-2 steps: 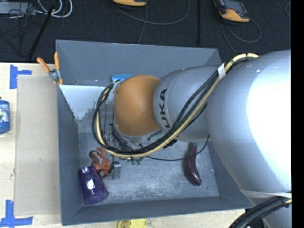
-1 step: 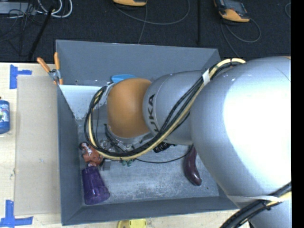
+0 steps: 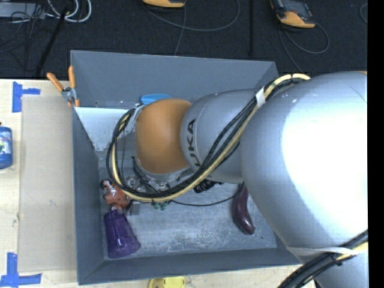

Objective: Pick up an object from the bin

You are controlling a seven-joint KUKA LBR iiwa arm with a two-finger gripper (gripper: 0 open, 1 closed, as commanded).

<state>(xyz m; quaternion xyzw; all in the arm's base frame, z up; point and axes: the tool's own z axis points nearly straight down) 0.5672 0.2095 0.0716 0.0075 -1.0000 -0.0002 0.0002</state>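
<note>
Reaching arm: comes in from the right of the camera view, with its orange wrist cover (image 3: 161,134) and looped cables (image 3: 120,179) low over the left part of the bin (image 3: 174,71).
Gripper (image 3: 143,198): tucked under the wrist cover. I cannot tell whether it is open or closed, and nothing can be seen held in it.
Nearest thing: a small orange-and-brown toy (image 3: 111,194) just left of the gripper, close to the bin's left wall and right by the cables.
Next nearest: a purple see-through cup (image 3: 120,234) lying on its side just below and left of the gripper, its narrow end toward the toy.
Farther off: a dark purple eggplant (image 3: 243,212) well to the right of the gripper, beside the arm, and a blue thing (image 3: 155,99) beyond the wrist cover, mostly hidden.
Likely target: cannot be settled; the toy and the cup lie closest.
Handling, toy: probably light and stiff, small and knobbly. Take it across its middle, minding the wall beside it.
Handling, cup: probably thin, light plastic, smooth and apt to roll or slip. Grip it gently across the narrower end.
</note>
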